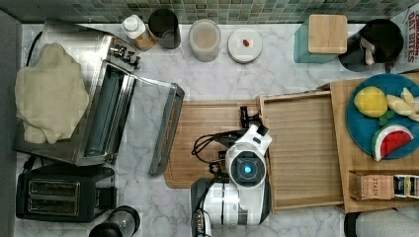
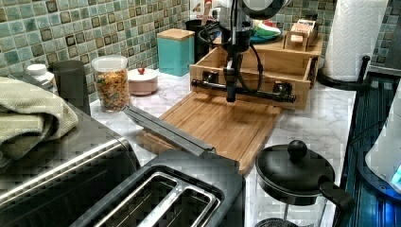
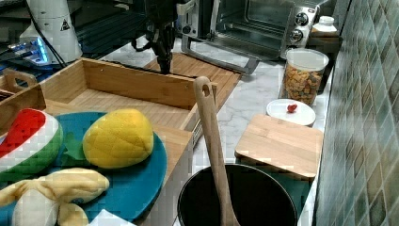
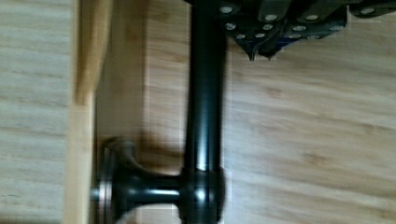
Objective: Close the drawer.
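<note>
You have one drawer [image 1: 301, 148] here, pulled well out of the wooden unit on the top view's right, so that its bare grained bottom lies open to the camera. Its long axis runs up and down in the top view, while its front face points toward the top view's left, over the one bamboo cutting board [image 1: 207, 133] lying on the marble counter [image 1: 217, 79]. In the left view the same front faces you, carrying one dark bar handle [image 2: 246, 91] on two round mounts, the bar lying level across the face. Your gripper [image 2: 230, 97] hangs nose-down just in front of that bar, at about its middle in the left view; in the wrist view the bar [image 4: 204, 112] runs alongside the fingertips [image 4: 259, 49], which look drawn close together, tip against tip, with nothing pinched between them. Whether they touch the bar you cannot tell from these pictures. In the right view the gripper [image 3: 164, 66] stands just beyond the drawer's front wall, over the cutting board. Behind the board sits one toaster oven [image 1: 108, 118] with its door dropped open, and one black toaster [image 1: 59, 197] stands near it.
</note>
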Motion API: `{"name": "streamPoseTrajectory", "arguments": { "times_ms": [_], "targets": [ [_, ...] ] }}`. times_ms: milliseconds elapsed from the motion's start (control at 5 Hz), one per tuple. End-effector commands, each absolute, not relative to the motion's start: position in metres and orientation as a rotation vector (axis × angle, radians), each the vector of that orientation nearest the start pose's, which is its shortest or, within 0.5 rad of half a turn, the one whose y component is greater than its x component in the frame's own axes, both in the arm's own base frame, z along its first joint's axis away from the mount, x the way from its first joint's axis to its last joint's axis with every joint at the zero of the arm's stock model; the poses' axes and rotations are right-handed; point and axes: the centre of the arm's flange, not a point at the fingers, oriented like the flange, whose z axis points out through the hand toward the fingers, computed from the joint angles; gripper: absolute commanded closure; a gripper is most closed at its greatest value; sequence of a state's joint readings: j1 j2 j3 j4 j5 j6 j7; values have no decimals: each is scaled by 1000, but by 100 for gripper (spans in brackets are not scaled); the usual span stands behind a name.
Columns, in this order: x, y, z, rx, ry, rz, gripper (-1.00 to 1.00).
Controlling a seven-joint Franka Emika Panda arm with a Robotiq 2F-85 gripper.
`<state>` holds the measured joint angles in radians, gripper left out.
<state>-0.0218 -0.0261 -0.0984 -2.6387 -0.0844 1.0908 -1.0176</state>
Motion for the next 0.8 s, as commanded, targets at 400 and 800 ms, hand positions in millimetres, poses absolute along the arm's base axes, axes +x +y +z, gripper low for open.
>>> {"name": "streamPoseTrajectory", "arguments": {
  "times_ms": [400, 800],
  "targets": [
    [461, -212, 294, -3223, -128, -173, 100],
    [456, -311, 337, -3194, -4, -261, 100]
  ]
}}
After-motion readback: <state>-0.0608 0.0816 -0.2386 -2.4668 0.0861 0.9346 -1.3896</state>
